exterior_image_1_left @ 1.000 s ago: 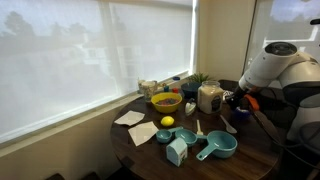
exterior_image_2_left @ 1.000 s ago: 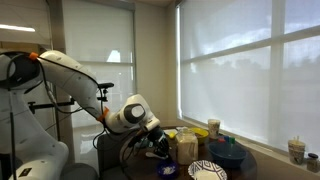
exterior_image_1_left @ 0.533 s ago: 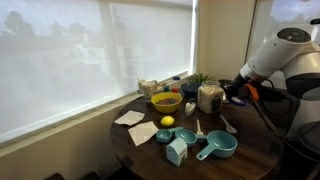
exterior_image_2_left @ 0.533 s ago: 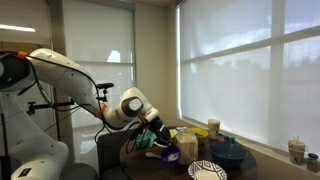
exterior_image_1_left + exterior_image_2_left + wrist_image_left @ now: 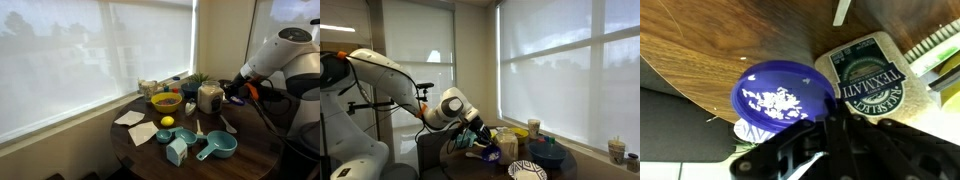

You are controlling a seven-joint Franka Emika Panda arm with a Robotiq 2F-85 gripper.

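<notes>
Arm [image 5: 285,50] higher; jar label [image 5: 868,72] readable in wrist-view only

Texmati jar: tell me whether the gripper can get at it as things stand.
Not yet. The gripper hangs close beside the Texmati jar, and it is holding a blue lid. Its jaws are shut on the lid, so they would need to put it down first.

A round, dark wooden surface [image 5: 252,138] stands by the window. On it sit a yellow bowl [image 5: 166,101], a lemon [image 5: 167,122] just in front of the bowl, two white napkins [image 5: 129,118] near the rim, a cluster of teal measuring cups [image 5: 215,147] and a pale blue carton [image 5: 177,151]. A rice jar [image 5: 209,97] stands farther back. In the wrist view a blue lid is held just beside that jar.
</notes>
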